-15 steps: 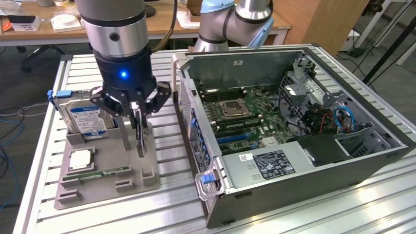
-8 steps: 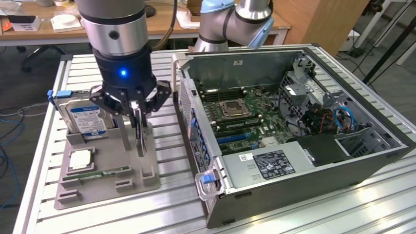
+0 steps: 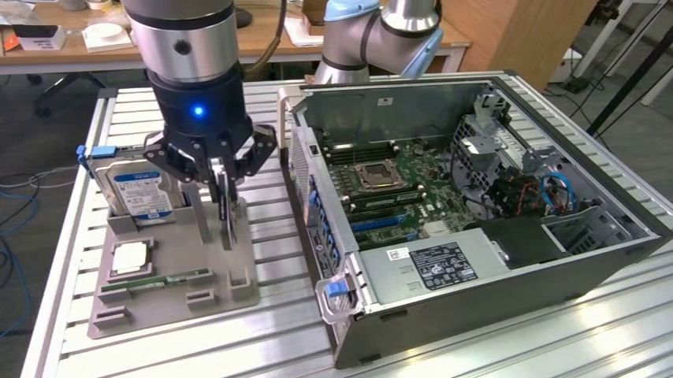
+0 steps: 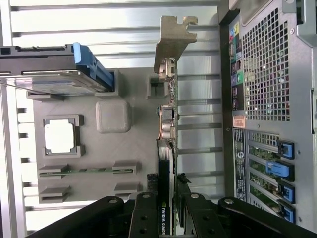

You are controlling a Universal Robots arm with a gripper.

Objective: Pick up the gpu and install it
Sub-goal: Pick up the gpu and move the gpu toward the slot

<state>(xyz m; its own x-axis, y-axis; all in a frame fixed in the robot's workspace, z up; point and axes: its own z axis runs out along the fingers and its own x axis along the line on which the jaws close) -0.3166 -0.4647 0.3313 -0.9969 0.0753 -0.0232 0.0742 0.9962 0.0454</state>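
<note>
Open computer case (image 3: 452,319) beside gray holder (image 3: 189,253)

tabletop (image 3: 505,346): ribbed bare-metal slats, pale, with a satin sheen
holder tray (image 4: 114,144): grey plastic, matt, faintly grainy
gpu (image 4: 167,163): dark matt board
bracket (image 4: 173,39): bare silvery metal, dull shine
hard drive (image 3: 139,193): silvery metal shell, glossy blue-and-white label
computer case (image 3: 494,307): smooth dark-grey painted metal; rear of perforated sheet metal
clips (image 4: 285,148): blue plastic, slightly glossy
jaws: black, matt
far desk (image 3: 63,55): pale wood top
</note>
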